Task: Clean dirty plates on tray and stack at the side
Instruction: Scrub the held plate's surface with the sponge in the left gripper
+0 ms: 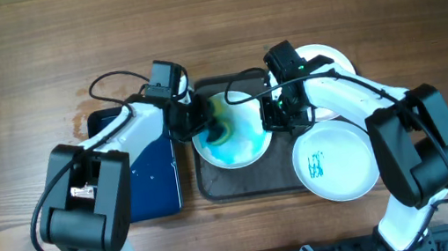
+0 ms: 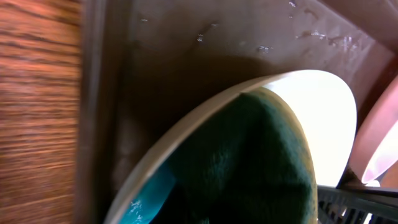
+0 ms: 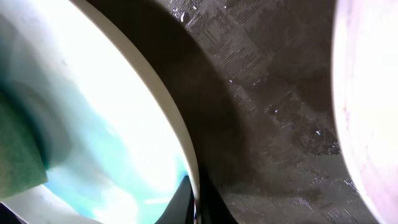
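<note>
The tray [image 1: 214,180] is the reference item; it lies on the wooden table [image 1: 17,49], between the two arms. The smeared plate [image 1: 249,144] sits flat inside the tray, towards its far half, and its face is covered with teal and blue streaks. The left gripper [image 1: 204,121] enters over the tray's left edge and is closed on the green sponge [image 1: 223,130]. The sponge is pressed onto the left part of the smeared plate. In the left wrist view the sponge [image 2: 249,162] fills the lower frame, over the plate's rim, and the fingers themselves are hidden. The right gripper [image 1: 276,118] stands over the tray's right half, at the right rim of the smeared plate. In the right wrist view the rim of the smeared plate [image 3: 93,93] runs down between two dark fingers at the bottom edge. The jaws are drawn in narrow on that rim. A marked plate [image 1: 342,170], carrying a small blue-green scribble, overlaps the tray's near right corner. A third plate [image 1: 325,57] lies at the tray's far right corner, partly under the right arm. A blue mat [image 1: 147,173] lies just beside the tray's left edge.
</note>
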{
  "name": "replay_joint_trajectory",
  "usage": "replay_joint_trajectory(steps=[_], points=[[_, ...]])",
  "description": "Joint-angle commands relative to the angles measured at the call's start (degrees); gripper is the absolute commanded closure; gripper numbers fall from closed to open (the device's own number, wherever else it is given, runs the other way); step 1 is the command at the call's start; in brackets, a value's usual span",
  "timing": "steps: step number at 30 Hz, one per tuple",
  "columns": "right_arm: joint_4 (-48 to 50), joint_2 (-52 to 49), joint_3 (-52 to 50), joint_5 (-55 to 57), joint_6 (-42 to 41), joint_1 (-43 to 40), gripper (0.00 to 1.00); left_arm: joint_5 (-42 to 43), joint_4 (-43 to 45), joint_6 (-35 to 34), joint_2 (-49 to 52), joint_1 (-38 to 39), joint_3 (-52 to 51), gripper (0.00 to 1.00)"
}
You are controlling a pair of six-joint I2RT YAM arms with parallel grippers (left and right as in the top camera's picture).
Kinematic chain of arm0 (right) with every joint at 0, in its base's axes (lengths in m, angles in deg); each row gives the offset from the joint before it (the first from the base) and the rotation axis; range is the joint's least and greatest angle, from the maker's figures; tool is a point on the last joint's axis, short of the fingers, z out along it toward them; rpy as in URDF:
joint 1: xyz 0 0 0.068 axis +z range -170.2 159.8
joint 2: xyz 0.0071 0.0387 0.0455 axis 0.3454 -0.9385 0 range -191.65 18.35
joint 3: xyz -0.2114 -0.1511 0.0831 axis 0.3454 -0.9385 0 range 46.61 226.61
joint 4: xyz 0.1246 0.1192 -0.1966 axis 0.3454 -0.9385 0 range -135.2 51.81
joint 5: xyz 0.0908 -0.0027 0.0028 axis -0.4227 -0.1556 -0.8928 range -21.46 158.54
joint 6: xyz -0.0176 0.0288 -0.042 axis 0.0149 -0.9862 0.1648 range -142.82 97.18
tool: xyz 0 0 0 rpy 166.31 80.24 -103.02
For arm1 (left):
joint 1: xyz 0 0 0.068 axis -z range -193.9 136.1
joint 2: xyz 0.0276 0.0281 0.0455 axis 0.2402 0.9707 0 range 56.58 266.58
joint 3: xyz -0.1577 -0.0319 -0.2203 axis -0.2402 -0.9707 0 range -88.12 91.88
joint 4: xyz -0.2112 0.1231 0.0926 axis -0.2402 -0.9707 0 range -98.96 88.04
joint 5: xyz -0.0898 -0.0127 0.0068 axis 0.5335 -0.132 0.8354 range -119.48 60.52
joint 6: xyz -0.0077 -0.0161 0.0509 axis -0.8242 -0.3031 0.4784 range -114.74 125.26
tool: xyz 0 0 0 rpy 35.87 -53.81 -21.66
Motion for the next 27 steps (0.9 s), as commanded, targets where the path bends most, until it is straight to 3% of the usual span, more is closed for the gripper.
replay_joint_trajectory(steps=[1, 4, 8, 13, 19, 22, 27], points=[[-2.03, -3.21, -1.79, 2.75, -0.09, 0.28, 0.96, -14.23, -6.40, 3.39, 1.97, -2.03, -0.87, 0.96], [-2.03, -3.21, -1.79, 2.75, -0.09, 0.28, 0.96, -13.90, -13.53, 6.14, 1.97, 0.33, -0.87, 0.96], [-1.92, -3.21, -1.79, 2.78, -0.09, 0.28, 0.96, -2.78, -18.21, 15.50, 1.97, 5.46, -0.87, 0.96], [-1.84, -3.21, -1.79, 2.75, -0.13, 0.28, 0.95, 8.96, -9.49, 14.19, 1.97, 12.07, -0.87, 0.96], [-2.03, -3.21, -1.79, 2.75, -0.11, 0.28, 0.96, 8.98, 2.78, 7.69, 2.01, 13.84, -0.87, 0.96], [-2.54, -3.21, -1.79, 2.73, -0.15, 0.28, 0.96, 2.60, 7.74, 5.20, 2.08, 13.46, -0.87, 0.96], [-3.10, -3.21, -1.79, 2.75, -0.13, 0.28, 0.96, -18.40, 3.69, 4.11, 2.08, 10.10, -0.87, 0.96]])
